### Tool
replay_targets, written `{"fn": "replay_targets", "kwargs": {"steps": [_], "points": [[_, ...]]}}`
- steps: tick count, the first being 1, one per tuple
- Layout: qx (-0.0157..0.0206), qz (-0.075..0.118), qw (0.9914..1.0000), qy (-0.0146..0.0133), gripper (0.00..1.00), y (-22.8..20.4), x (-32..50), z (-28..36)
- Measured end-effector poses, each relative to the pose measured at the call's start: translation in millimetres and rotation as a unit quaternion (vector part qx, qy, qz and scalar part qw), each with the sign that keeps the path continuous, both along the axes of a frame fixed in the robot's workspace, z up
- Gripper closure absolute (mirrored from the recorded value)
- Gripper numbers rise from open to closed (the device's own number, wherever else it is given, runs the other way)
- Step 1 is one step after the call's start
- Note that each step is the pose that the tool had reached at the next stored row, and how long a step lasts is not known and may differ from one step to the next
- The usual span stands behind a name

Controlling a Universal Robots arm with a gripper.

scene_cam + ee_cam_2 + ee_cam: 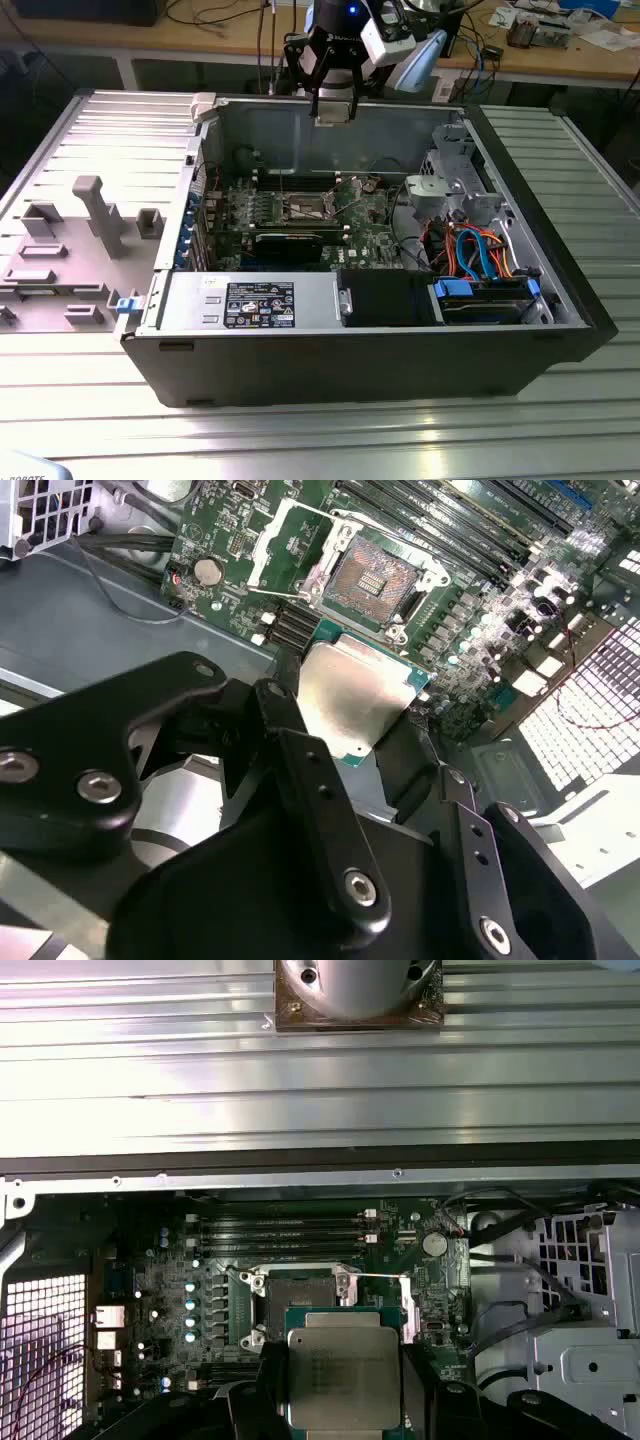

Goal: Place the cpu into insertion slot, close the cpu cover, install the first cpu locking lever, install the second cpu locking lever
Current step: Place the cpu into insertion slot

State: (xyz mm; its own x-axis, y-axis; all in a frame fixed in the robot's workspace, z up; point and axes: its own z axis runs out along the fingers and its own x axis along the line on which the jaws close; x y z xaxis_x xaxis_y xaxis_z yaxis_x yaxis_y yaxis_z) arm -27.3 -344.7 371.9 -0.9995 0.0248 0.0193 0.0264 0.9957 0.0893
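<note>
Gripping the cpu (360, 695) by two opposite edges, the claw (333, 108) is clenched on it, metal top facing the wrist cameras; dark fingers (283, 712) pinch it either side. The chip sits flat between the fingertips and looks level in the first wrist view.

Claw height: well above the board (225, 550), up near the top edge of the case (350, 340) in the exterior view. No contact with anything below.

Slot (372, 575): below the claw and just beyond the held chip in both wrist views, dark centre bare, nothing seated in it. Cover (263, 548): swung open, standing to the right of the slot in the first wrist view, window frame clear of the socket. Levers: visible as thin metal bars beside the socket.

Step in hand, by my reading: the first one, cpu into slot; carry phase, not yet over the socket. Cover and both levers not yet done.

Requirement for seating, as a judgement: chip centred and square over the slot, edges parallel to the rim, then a straight, gentle descent. Any tilt or offset risks the socket contacts.
</note>
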Motion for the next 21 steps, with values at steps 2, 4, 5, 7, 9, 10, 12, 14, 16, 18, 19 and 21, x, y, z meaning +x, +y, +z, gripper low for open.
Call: {"fn": "replay_targets", "kwargs": {"steps": [2, 4, 5, 7, 9, 10, 12, 14, 16, 18, 19, 21], "points": [[0.0000, 0.000, 1.00000, 0.0000, 0.46, 0.0, 0.0, 0.0], [0.0000, 0.000, 1.00000, 0.0000, 0.46, 0.0, 0.0, 0.0], [0.0000, 0.000, 1.00000, 0.0000, 0.46, 0.0, 0.0, 0.0], [0.0000, 0.000, 1.00000, 0.0000, 0.46, 0.0, 0.0, 0.0], [0.0000, 0.000, 1.00000, 0.0000, 0.46, 0.0, 0.0, 0.0], [0.0000, 0.000, 1.00000, 0.0000, 0.46, 0.0, 0.0, 0.0], [0.0002, 0.000, 1.00000, 0.0000, 0.46, -0.5, 0.0, -0.1], [0.0001, 0.000, 1.00000, 0.0000, 0.46, -1.9, 0.0, -0.1], [0.0001, 0.000, 1.00000, 0.0000, 0.46, -2.0, 0.0, -0.1], [-0.0001, -0.004, 0.99999, 0.0000, 0.46, -2.1, 0.0, 0.0], [0.0000, -0.007, 0.99997, 0.0000, 0.46, -2.1, 0.1, -0.1], [0.0000, -0.014, 0.99990, 0.0000, 0.46, -2.1, 0.1, -0.2]]}}
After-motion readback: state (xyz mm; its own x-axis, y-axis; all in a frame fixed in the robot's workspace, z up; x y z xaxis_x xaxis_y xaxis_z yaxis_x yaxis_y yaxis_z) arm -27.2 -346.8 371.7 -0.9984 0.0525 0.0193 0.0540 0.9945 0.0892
